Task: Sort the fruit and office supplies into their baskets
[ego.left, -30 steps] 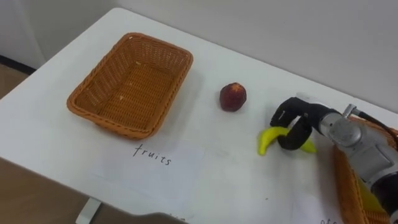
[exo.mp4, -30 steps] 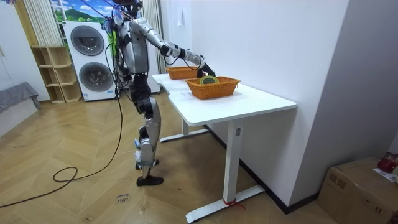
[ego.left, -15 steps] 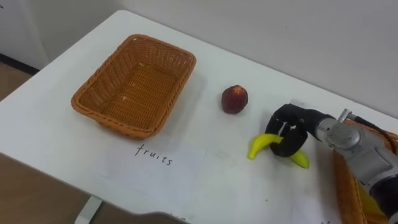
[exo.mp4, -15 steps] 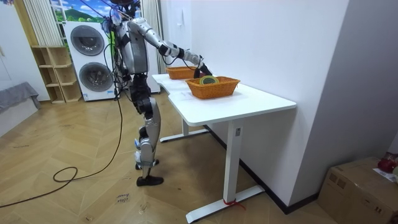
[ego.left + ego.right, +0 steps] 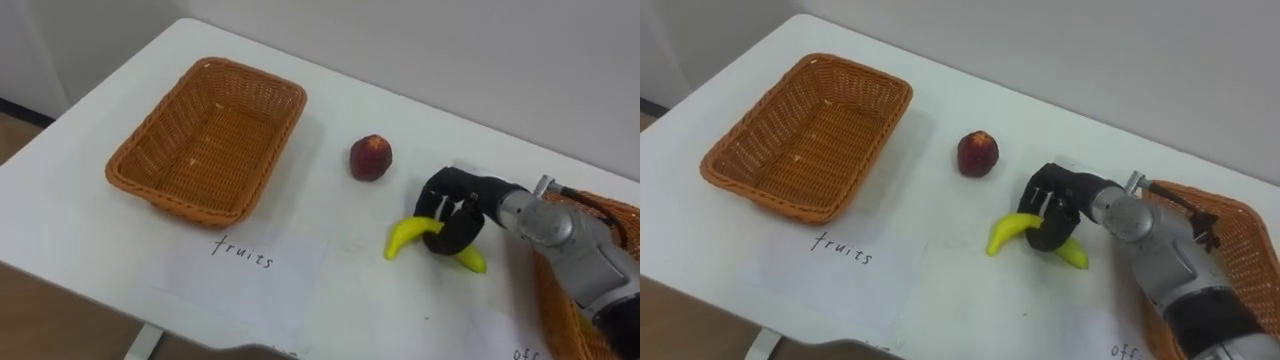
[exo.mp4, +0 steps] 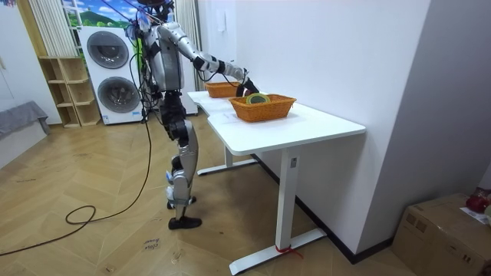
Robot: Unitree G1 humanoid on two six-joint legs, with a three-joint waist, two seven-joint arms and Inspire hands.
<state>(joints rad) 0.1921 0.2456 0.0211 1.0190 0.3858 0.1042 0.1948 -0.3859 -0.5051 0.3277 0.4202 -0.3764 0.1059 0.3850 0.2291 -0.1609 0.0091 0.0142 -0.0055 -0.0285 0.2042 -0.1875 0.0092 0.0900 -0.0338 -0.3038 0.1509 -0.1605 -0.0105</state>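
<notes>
A yellow banana (image 5: 403, 237) lies on the white table (image 5: 330, 290) with my right hand (image 5: 455, 208) shut round its middle; both ends stick out. A red peach (image 5: 371, 157) sits just up and left of the hand. Further left stands an empty wicker basket (image 5: 172, 197). A second wicker basket (image 5: 553, 300) is at the right edge, behind my forearm. In the room view I stand at the table's side with my right arm (image 6: 219, 67) stretched over it.
A paper sheet with handwriting (image 5: 245, 262) lies in front of the empty basket. A wall runs close along the table's far edge. The right basket (image 6: 262, 107) holds something green and yellow. Washing machines (image 6: 115, 73) stand behind me.
My right hand has moved left across the table with the banana in it, closer to the peach. The peach and baskets stay put.
</notes>
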